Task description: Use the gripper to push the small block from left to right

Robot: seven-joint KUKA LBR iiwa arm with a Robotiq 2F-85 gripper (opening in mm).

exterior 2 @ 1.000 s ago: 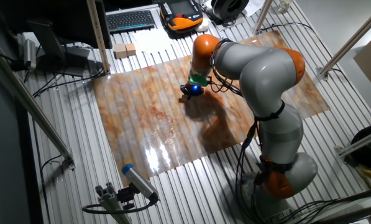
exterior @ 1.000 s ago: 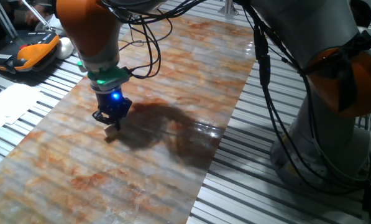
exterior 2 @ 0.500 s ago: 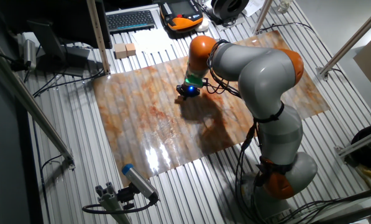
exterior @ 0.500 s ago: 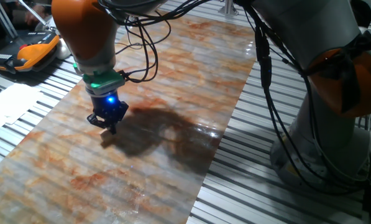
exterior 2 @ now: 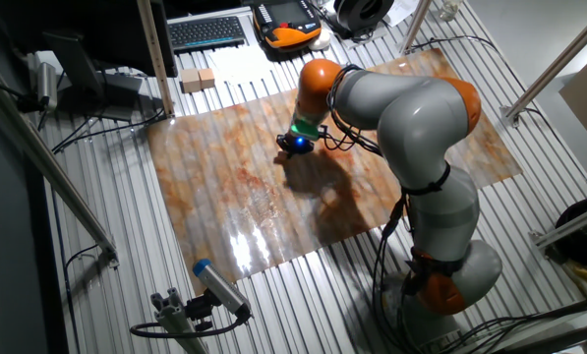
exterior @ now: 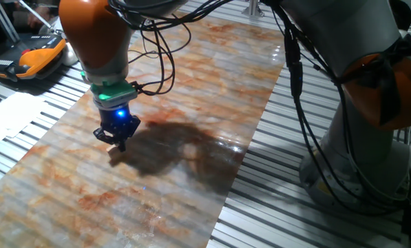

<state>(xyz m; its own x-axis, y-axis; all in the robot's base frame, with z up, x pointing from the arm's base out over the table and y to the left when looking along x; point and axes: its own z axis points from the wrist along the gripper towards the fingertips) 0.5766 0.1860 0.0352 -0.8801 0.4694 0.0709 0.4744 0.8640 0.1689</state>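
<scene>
My gripper (exterior: 118, 143) hangs from the orange wrist with a green ring and a blue light, its tip down on the marbled orange mat (exterior: 191, 83). The fingers look closed together with nothing between them. The small block (exterior: 113, 152) shows only as a tiny tan spot at the lower left of the tip, touching it or nearly so, partly in the arm's shadow. In the other fixed view the gripper (exterior 2: 288, 150) is over the mat's upper middle, and the block shows as a small tan piece at the lower left of the tip there.
The mat lies on a slatted metal table (exterior: 274, 207). An orange and black pendant (exterior: 33, 56) and white papers (exterior: 12, 114) lie off the mat. Two wooden blocks (exterior 2: 197, 79) and a keyboard (exterior 2: 206, 31) sit behind it. A blue-tipped tool (exterior 2: 214, 285) stands near one edge.
The gripper has slid a short way across the mat, leftward and slightly toward the camera in one fixed view, with the tan spot staying at its tip.
</scene>
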